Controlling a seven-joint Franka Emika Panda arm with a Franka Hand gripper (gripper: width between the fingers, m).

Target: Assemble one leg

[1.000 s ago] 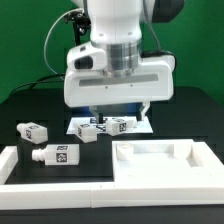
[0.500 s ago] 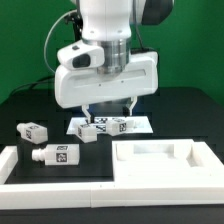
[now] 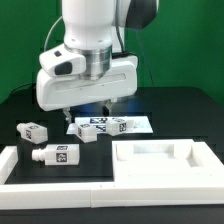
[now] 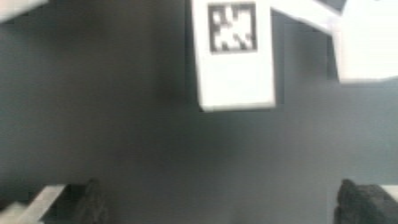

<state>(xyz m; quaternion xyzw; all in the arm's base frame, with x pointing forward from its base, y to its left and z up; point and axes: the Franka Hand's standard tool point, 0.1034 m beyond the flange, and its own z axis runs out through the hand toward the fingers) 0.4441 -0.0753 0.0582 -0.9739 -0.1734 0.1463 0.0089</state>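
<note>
Four small white legs with square marker tags lie on the black table: one (image 3: 33, 131) at the exterior view's left, one (image 3: 58, 153) nearer the front, and two (image 3: 90, 132) by the marker board. My gripper (image 3: 87, 112) hangs open and empty above the table, over the area between them. In the wrist view a leg (image 4: 235, 55) lies on the dark table ahead of my open gripper (image 4: 214, 205), apart from both fingertips (image 4: 63, 205).
The marker board (image 3: 125, 124) lies flat behind the legs. A large white tray-shaped part (image 3: 190, 152) with raised rims sits at the front right. A white raised border (image 3: 12, 165) runs along the table's front left. Another white piece (image 4: 365, 40) shows at the wrist view's edge.
The arm and gripper have moved toward the exterior view's left, from over the marker board toward the loose legs. The jaws stayed open. No part has moved.
</note>
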